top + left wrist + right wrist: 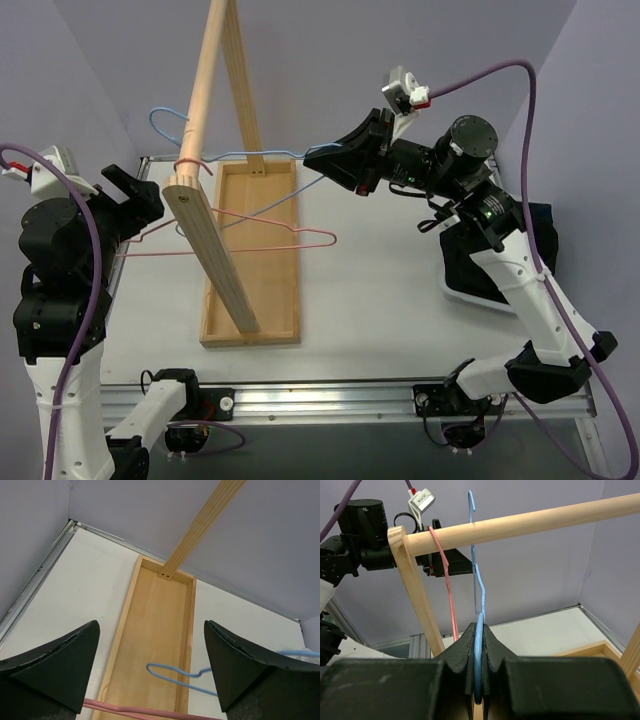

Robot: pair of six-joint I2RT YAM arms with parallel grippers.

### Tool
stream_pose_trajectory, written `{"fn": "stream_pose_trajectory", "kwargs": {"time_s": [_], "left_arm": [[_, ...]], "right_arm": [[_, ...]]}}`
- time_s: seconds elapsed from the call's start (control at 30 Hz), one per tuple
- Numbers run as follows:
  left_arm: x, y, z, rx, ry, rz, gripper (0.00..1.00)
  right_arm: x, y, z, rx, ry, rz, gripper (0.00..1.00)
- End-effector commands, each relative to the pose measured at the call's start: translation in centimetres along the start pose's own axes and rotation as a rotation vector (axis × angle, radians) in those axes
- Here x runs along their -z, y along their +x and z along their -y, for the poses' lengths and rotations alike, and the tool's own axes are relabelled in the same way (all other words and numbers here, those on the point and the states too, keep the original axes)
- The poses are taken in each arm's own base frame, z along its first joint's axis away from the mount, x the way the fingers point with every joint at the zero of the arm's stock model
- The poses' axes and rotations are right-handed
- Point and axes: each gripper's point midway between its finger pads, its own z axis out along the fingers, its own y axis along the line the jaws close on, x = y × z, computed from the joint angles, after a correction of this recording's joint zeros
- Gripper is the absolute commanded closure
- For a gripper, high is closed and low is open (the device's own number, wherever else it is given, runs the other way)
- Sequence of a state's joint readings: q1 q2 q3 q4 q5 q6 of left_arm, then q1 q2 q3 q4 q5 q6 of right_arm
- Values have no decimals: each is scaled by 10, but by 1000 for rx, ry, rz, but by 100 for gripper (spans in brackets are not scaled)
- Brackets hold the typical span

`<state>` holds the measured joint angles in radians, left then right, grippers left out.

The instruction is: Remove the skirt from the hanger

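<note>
Wooden rail [520,522], centre frame, carries pink hanger [452,605] above tray [270,290]; right gripper [479,630], outstretched from upper right, clamps blue hanger; left gripper [151,623] raised at left, jaws apart.

One hanger [480,630] on rail [520,522]; tray [270,300] beneath rail.

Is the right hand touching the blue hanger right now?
Touching. The right wrist view shows the right hand shut on the blue hanger, its wire pinched between both fingers.
</note>
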<state>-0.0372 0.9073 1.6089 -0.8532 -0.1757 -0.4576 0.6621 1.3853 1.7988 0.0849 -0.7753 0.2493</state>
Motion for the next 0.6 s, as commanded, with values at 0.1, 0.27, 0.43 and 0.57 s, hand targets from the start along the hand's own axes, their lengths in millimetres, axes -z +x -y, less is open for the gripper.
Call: {"fn": "stream_pose_trajectory", "kwargs": {"time_s": [0.1,0.27,0.43,0.57], "left_arm": [[17,-9,14,19,75,1,6],[51,-28,27,27,154,47,6],[68,-36,24,20,140,60,6],[68,-27,20,37,130,45,6]], "right_arm": [[18,-3,-10,35,31,33,100],[27,12,-9,3,67,23,100],[35,21,-8,-35,98,38,100],[45,36,3,-88,184,34,100]]}}
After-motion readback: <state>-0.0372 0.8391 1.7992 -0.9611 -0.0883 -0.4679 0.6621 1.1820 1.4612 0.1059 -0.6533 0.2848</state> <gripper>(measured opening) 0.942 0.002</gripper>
